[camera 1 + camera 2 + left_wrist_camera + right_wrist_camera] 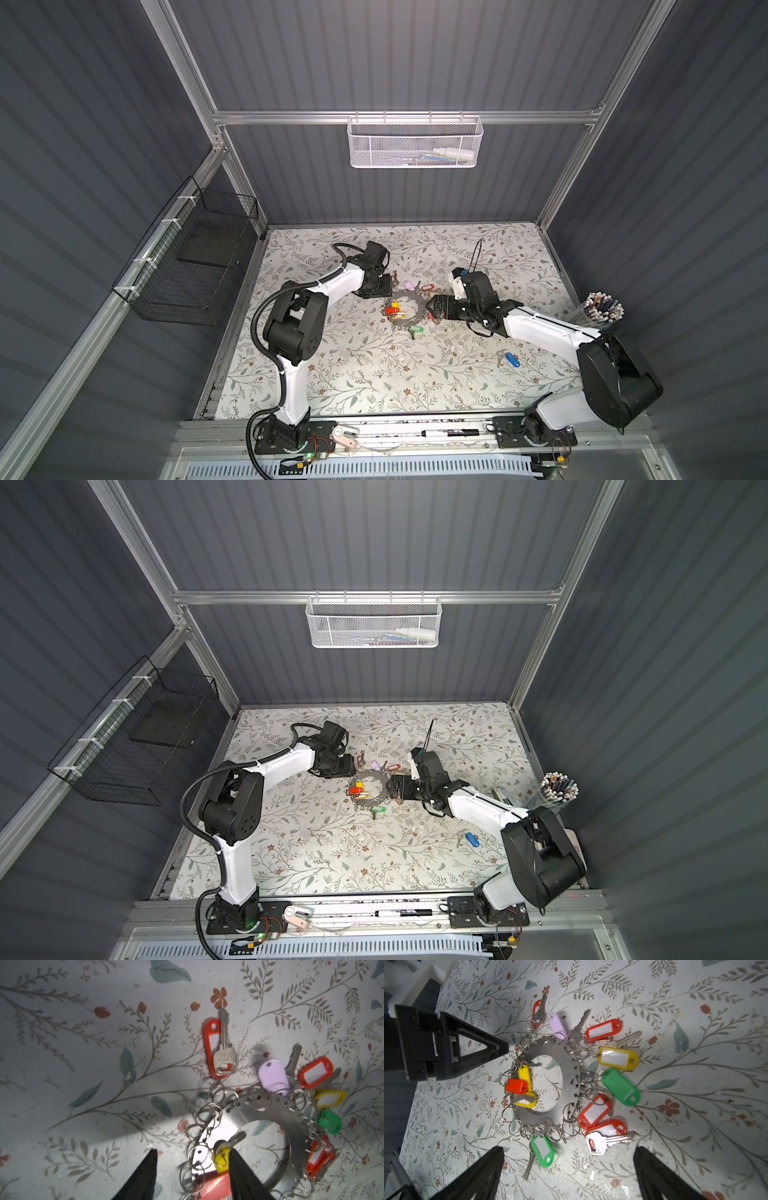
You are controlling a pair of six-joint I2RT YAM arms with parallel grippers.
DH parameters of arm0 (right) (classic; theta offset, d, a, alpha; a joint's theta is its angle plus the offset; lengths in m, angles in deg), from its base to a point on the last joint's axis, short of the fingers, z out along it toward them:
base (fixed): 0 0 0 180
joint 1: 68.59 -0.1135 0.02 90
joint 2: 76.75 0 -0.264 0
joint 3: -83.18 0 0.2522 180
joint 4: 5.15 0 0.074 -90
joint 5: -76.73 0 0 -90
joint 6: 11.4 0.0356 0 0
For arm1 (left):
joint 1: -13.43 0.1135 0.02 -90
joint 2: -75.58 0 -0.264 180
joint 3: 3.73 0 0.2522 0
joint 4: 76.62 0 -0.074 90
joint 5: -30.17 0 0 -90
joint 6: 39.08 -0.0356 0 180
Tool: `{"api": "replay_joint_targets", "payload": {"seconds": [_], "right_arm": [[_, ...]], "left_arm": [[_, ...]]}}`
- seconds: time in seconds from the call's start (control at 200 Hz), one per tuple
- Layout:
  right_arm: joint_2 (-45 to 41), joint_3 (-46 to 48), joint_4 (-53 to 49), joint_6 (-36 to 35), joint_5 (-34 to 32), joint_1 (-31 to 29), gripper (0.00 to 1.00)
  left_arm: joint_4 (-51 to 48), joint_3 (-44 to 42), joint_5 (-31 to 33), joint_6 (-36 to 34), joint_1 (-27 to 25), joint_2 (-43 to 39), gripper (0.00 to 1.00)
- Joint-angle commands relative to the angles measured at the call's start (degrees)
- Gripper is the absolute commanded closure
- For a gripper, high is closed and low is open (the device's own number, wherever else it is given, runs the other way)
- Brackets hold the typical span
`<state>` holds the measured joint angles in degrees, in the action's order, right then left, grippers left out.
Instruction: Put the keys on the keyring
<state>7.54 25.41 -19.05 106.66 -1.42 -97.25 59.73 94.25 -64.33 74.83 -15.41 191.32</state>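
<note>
1. Left gripper (pixel 379 288): at the keyring's left rim in both top views. Fingers (pixel 239 1169) about half open, straddling the rim and its split rings. Nothing is clearly clamped. One finger lies against a yellow tag (pixel 221 1160), though the blur makes contact uncertain. Probable purpose: to pin the plate so that it cannot slide while a key is threaded.

2. Keyring (pixel 409 297): flat on the bench (pixel 353 374), mid-field, between the two grippers. Coloured tags fan out around the rim, and a few lie across the centre hole.

3. Right gripper (pixel 432 308): just beside the keyring's right rim, above the red tags. Fingers fully spread and empty, probably kept free for the fetching.

4. Keys (pixel 511 360): blue tag, lying on the bench toward the front right, well apart from the keyring and close to the right arm. Untouched, so collection appears to be the next step.

5. Pen cup (pixel 602 309): far right edge of the bench, clear of the work.
</note>
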Motion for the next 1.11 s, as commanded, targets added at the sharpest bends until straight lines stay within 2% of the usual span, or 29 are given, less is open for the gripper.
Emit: {"api": "replay_joint_targets", "payload": {"seconds": [0.0, 0.19, 0.245, 0.445, 0.58, 0.675, 0.755, 0.885, 1.1], "right_arm": [[0.7, 0.9, 1.2, 0.1, 1.1, -0.1, 0.01], [1.8, 0.6, 1.2, 0.3, 1.1, 0.0, 0.01], [1.9, 0.6, 1.2, 0.3, 1.2, -0.1, 0.01], [2.6, 0.4, 1.2, 0.7, 1.3, 0.0, 0.01], [3.0, 0.2, 1.1, 0.8, 1.3, -0.1, 0.01], [3.2, 0.2, 1.1, 0.8, 1.2, -0.1, 0.01], [3.5, 0.1, 1.0, 0.7, 1.1, 0.0, 0.01], [3.7, -0.1, 0.8, 0.7, 0.9, 0.0, 0.01], [3.6, -0.1, 0.9, 0.9, 0.9, 0.2, 0.01]], "left_arm": [[-3.6, 3.1, -2.2, -2.0, -0.1, 2.4, 0.46], [-6.4, 6.3, 0.1, -0.8, -0.1, 5.9, 0.54], [-7.6, 7.1, 0.9, -0.4, -0.1, 6.7, 0.60], [-8.4, 5.9, 3.6, 0.8, -0.1, 5.8, 0.72], [-7.8, 4.8, 3.6, 1.6, -0.1, 4.7, 0.86], [-6.2, 3.6, 1.3, 1.8, -0.1, 3.9, 0.93], [-3.8, 1.8, -3.3, 1.8, -0.1, 2.9, 1.00], [2.0, -5.2, -11.1, 2.9, -0.1, -0.3, 1.00], [7.3, -15.9, -16.2, 5.0, -2.0, -6.6, 1.00]]}}
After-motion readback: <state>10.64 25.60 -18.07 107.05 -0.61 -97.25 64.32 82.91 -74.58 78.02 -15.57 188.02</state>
